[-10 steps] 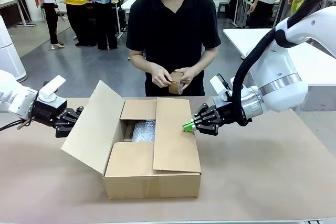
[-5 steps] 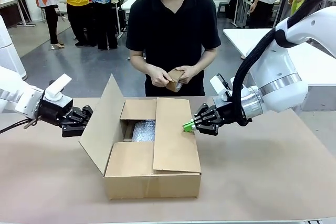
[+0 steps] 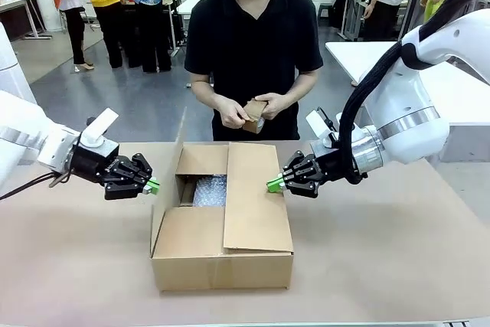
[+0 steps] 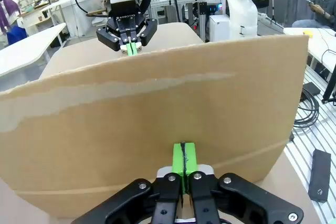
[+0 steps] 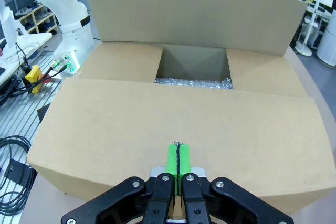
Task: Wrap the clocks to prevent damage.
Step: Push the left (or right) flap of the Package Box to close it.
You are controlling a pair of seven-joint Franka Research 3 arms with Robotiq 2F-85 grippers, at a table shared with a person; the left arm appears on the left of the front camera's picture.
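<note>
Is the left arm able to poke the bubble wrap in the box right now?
Probably not directly. The shut left gripper sits at the upright flap, which stands between it and the bubble wrap. It would need to go over the top.

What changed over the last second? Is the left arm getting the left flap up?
Yes. The left tool, shut, moved in toward the box and pushed the left flap from splayed outward to nearly upright. Nothing was gripped or released. The right tool, shut, stayed at the right flap. The box kept its place, and the person's hands still hold the brown roll.
</note>
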